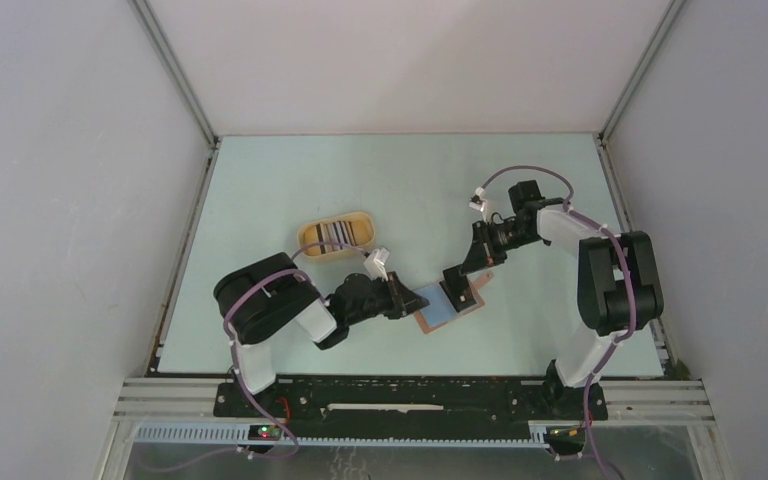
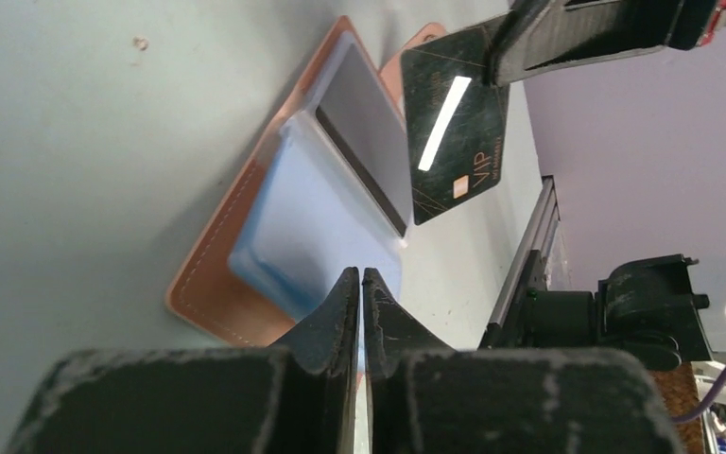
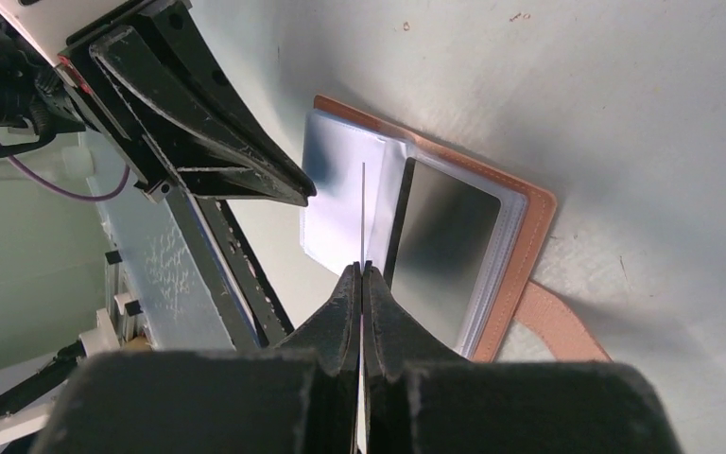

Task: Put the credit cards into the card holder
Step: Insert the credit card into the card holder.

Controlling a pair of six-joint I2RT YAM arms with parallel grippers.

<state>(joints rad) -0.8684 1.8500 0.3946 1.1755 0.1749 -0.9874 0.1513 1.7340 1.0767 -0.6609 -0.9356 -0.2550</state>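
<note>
The reddish-brown card holder (image 1: 430, 322) lies open on the table, its clear blue-grey sleeves facing up. It also shows in the left wrist view (image 2: 210, 293) and the right wrist view (image 3: 529, 236). One sleeve holds a dark card (image 3: 440, 246). My left gripper (image 2: 360, 274) is shut, its tips pinching the near edge of a clear sleeve. My right gripper (image 3: 363, 270) is shut on a black VIP credit card (image 2: 458, 123). It holds the card tilted just above the open sleeve, and the card is seen edge-on in its own view. More cards lie in the yellow tray (image 1: 336, 235).
The yellow oval tray stands behind the left arm. The holder's snap tab (image 3: 558, 322) sticks out on the right arm's side. The two grippers (image 1: 407, 298) (image 1: 457, 280) are close together over the holder. Grey walls enclose the table.
</note>
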